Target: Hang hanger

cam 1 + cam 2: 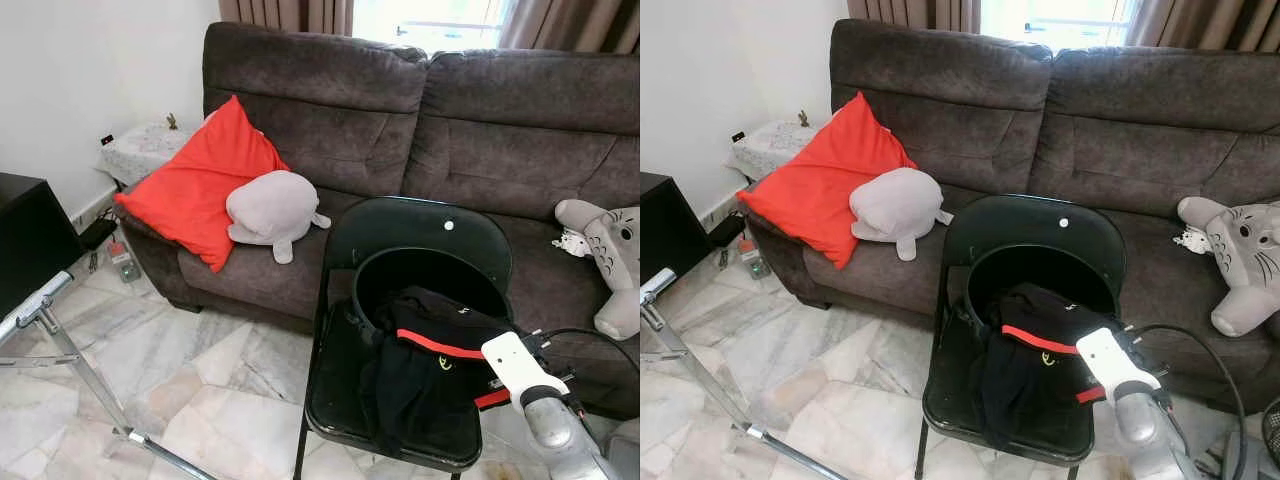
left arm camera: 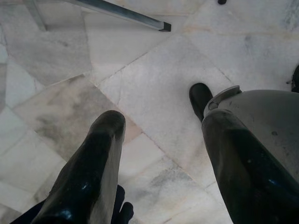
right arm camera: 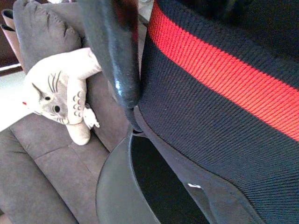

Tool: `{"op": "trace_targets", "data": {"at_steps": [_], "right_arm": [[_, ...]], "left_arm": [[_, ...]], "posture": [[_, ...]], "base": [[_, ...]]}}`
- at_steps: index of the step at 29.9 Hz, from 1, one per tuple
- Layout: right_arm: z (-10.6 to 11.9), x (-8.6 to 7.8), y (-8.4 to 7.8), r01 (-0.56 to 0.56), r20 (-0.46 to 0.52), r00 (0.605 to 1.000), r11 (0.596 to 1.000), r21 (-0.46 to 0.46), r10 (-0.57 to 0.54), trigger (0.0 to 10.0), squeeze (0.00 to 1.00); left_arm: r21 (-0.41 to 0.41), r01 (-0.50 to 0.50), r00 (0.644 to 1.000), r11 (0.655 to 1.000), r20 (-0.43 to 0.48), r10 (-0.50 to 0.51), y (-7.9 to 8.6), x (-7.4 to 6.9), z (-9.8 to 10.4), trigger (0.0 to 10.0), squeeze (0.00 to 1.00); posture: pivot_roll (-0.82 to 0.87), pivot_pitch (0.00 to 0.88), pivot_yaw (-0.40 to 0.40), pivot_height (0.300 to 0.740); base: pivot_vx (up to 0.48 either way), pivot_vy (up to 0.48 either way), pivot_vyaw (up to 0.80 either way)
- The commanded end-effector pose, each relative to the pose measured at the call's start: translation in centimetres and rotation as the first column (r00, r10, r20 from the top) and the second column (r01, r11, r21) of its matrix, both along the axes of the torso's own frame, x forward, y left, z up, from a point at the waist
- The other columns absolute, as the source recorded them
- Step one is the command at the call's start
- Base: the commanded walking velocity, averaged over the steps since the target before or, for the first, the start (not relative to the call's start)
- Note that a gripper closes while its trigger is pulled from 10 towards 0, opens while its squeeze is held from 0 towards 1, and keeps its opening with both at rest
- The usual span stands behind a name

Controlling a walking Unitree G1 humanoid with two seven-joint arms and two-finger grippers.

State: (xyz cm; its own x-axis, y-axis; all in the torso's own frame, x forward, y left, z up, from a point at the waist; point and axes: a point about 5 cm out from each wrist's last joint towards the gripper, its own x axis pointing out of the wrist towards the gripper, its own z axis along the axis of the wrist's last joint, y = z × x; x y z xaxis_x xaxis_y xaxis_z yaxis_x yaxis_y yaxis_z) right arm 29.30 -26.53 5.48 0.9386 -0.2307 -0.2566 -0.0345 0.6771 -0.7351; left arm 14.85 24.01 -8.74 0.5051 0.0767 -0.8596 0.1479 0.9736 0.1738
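Observation:
A black garment with a red stripe [image 1: 430, 350] lies draped over the rim of a black bucket [image 1: 420, 270] on a black folding chair [image 1: 400, 235] in front of me. My right arm's white wrist [image 1: 512, 362] reaches in from the lower right, against the garment's right side. In the right wrist view my right gripper [image 3: 140, 95] is pressed close to the striped fabric [image 3: 224, 70], which hides part of it. My left gripper [image 2: 163, 123] hangs open over the marble floor [image 2: 154, 79], holding nothing.
A dark brown sofa [image 1: 330, 100] stands behind the chair with a red cushion [image 1: 195, 185], a grey plush [image 1: 272, 210] and a cat plush [image 1: 615, 255]. A metal rack's bars [image 1: 40, 310] cross the floor at left, beside a black cabinet [image 1: 25, 235].

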Motion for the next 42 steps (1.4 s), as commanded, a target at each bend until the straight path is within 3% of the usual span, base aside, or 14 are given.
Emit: {"op": "trace_targets", "data": {"at_steps": [1,9,19,21,22,23,24,27,29,30,36,40,42], "right_arm": [[0.2,0.2,0.1,-0.023,0.004,1.0,1.0,-0.01,0.023,0.0,0.0],[-0.1,0.3,1.0,-0.049,0.019,0.999,0.999,0.016,0.048,0.0,0.0],[-0.1,0.2,2.2,0.017,0.079,0.996,0.978,0.207,-0.034,0.0,0.0],[0.4,0.3,2.8,0.061,0.124,0.986,0.941,0.332,-0.107,0.0,0.0],[0.4,0.3,2.8,0.061,0.124,0.986,0.941,0.332,-0.107,0.0,0.0],[0.9,0.4,3.3,0.079,0.152,0.976,0.909,0.41,-0.153,0.0,0.0],[1.9,0.6,4.1,0.095,0.191,0.955,0.849,0.52,-0.225,0.0,0.0],[3.0,0.7,5.2,0.097,0.211,0.934,0.773,0.627,-0.288,0.0,0.0],[3.1,0.8,5.6,0.092,0.208,0.934,0.759,0.644,-0.289,0.0,0.0],[3.5,0.8,6.8,0.064,0.21,0.94,0.744,0.666,-0.269,0.0,0.0],[4.3,0.5,8.8,0.022,0.212,0.95,0.728,0.685,-0.228,0.0,0.0],[4.2,0.4,9.0,0.088,0.173,0.937,0.683,0.726,-0.304,0.0,0.0],[3.9,0.4,9.3,0.128,0.145,0.93,0.667,0.734,-0.337,10.0,0.0]], "left_arm": [[0.014,0.01,1.0,1.0,-0.012,-0.01,0.3,-0.3,0.0,10.0,0.0],[0.015,0.006,1.0,1.0,-0.01,-0.006,0.3,-0.3,-0.1,10.0,0.0],[0.014,0.006,1.0,1.0,-0.009,-0.006,0.2,-0.3,-0.1,10.0,0.0],[0.015,0.006,1.0,1.0,-0.009,-0.006,0.3,-0.4,-0.1,10.0,0.0],[0.015,0.006,1.0,1.0,-0.009,-0.006,0.3,-0.4,-0.1,10.0,0.0],[0.016,0.005,1.0,1.0,-0.009,-0.005,0.3,-0.4,-0.1,10.0,0.0],[0.017,0.004,1.0,1.0,-0.008,-0.003,0.3,-0.4,-0.1,10.0,0.0],[0.019,0.006,1.0,1.0,-0.009,-0.006,0.3,-0.4,-0.1,10.0,0.0],[0.019,0.008,1.0,1.0,-0.009,-0.008,0.3,-0.3,-0.1,10.0,0.0],[0.02,0.01,1.0,1.0,-0.009,-0.01,0.3,-0.3,-0.1,10.0,0.0],[0.02,0.001,1.0,1.0,-0.004,-0.001,0.3,-0.3,-0.1,10.0,0.0],[0.021,-0.007,1.0,1.0,-0.004,0.007,0.4,-0.4,-0.1,10.0,0.0],[0.027,-0.003,1.0,1.0,-0.009,0.003,0.5,-0.4,0.0,10.0,0.0]], "posture": [[-0.03,0.0,0.024,0.74],[-0.03,0.0,0.022,0.74],[-0.04,0.0,0.02,0.74],[-0.04,0.0,0.02,0.74],[-0.04,0.0,0.02,0.74],[-0.04,0.0,0.02,0.74],[-0.04,0.0,0.024,0.74],[-0.05,0.0,0.027,0.74],[-0.06,0.0,0.029,0.74],[-0.06,0.0,0.027,0.74],[-0.05,0.0,0.02,0.74],[-0.05,0.0,0.025,0.74],[-0.05,0.0,0.031,0.74]], "base": [[0.0,0.0,0.0],[0.0,0.0,0.0],[0.0,0.0,0.0],[0.0,0.0,0.0],[0.0,0.0,0.0],[0.0,0.0,0.0],[0.0,0.0,0.0],[0.0,0.0,0.0],[0.0,0.0,0.0],[0.0,0.0,0.0],[0.0,0.0,0.0],[0.0,0.0,0.0],[0.0,0.0,0.0]]}}
